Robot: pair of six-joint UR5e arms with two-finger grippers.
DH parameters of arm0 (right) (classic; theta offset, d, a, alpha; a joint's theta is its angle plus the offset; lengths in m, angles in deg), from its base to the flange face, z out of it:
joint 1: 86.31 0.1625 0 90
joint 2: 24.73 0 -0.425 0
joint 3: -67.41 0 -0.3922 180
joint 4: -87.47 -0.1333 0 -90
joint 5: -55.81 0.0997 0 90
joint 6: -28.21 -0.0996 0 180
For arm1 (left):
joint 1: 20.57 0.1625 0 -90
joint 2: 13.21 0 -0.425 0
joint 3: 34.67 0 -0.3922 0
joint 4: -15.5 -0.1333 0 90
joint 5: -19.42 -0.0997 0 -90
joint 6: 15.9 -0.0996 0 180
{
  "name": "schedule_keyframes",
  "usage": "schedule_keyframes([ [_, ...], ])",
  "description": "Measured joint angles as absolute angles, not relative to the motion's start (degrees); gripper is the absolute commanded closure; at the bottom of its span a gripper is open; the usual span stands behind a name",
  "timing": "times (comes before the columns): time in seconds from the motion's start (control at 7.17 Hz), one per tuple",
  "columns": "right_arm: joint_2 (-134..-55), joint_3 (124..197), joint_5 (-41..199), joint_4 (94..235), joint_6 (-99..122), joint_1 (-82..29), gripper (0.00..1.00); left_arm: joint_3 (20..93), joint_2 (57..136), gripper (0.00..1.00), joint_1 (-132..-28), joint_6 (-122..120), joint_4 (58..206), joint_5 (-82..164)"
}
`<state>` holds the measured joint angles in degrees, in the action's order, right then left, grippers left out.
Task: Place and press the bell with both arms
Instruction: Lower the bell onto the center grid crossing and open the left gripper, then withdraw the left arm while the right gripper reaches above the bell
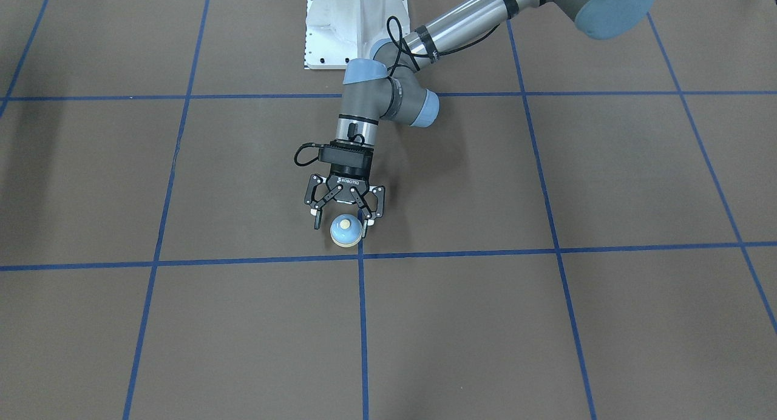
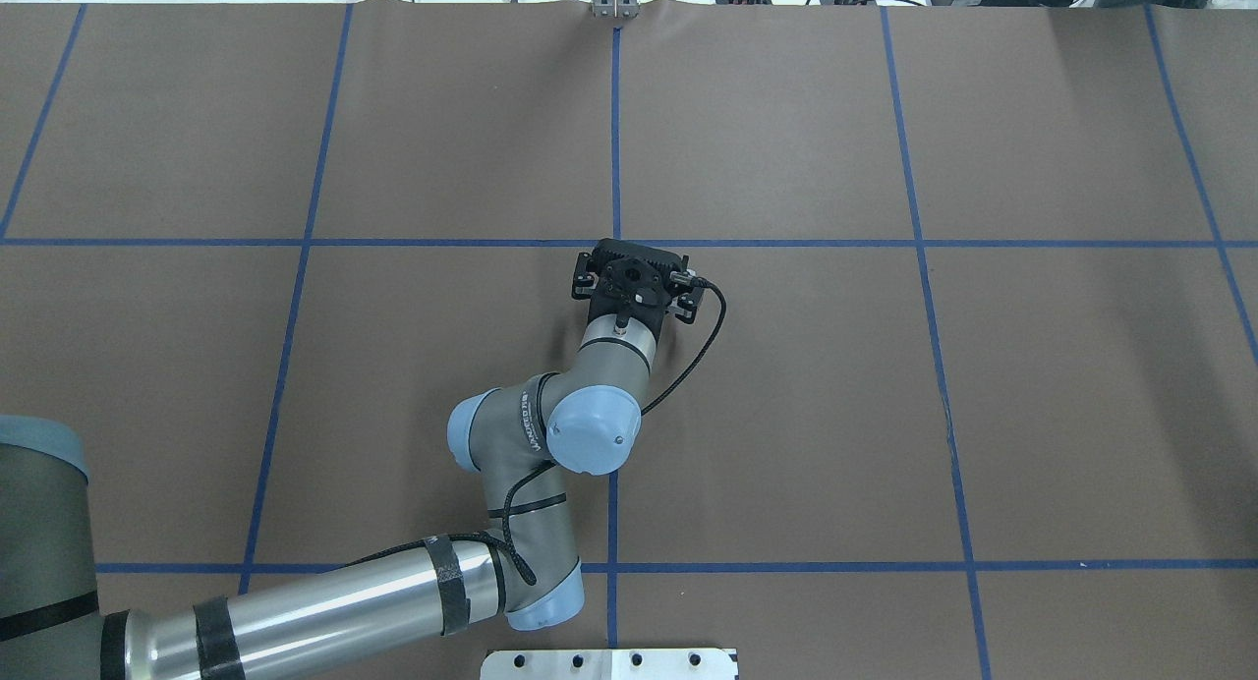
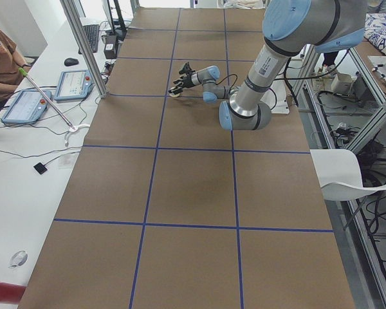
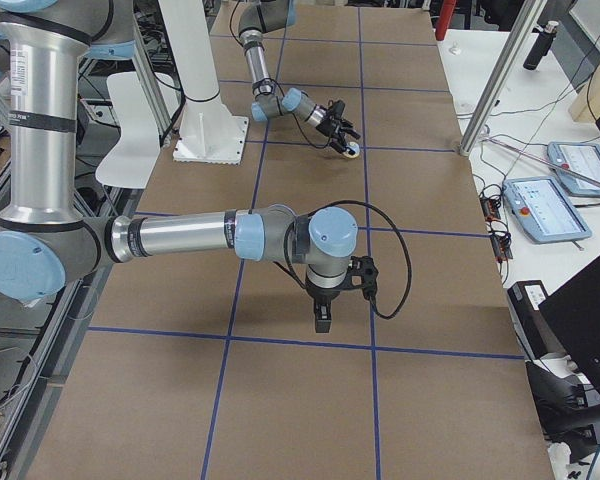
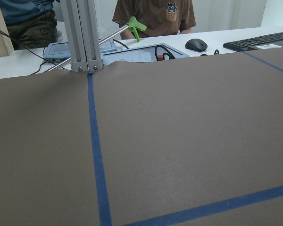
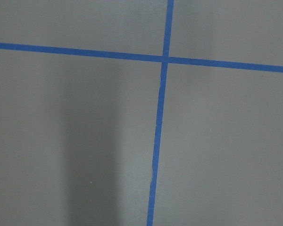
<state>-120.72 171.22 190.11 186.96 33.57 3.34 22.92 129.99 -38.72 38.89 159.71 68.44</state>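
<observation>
1. Brown table (image 1: 546, 347) gridded in blue tape, with a tape cross (image 1: 362, 254) near its middle.
2. One bell (image 1: 345, 232) stands upright just beside the cross, on the robot's side.
3. Left gripper (image 1: 342, 223) slants down with its jaws spread either side of the bell, not clamping it. This likely leaves the button free for pressing.
4. Right gripper (image 4: 322, 318) hangs well apart from the cross, likely parked for the press. Whether it is open or closed cannot be told.
5. Count: one bell, two grippers, left arm (image 1: 388, 98) and right arm (image 4: 180, 238).

The brown table (image 1: 182, 177) — gridded with blue tape lines (image 1: 363, 323) — bears the bell (image 1: 345, 230) and a white pedestal base (image 1: 328, 44).
</observation>
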Motion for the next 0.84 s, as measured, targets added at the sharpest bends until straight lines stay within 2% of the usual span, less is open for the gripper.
schedule_keyframes([
  [0.42,-120.42,171.42,190.09,186.96,33.59,3.34,0.00,29.31,130.29,0.00,-43.71,38.29,157.64,73.95],
  [0.84,-117.55,172.37,189.53,187.02,33.66,3.18,0.00,33.86,129.25,0.00,-56.20,36.05,146.25,94.83],
])
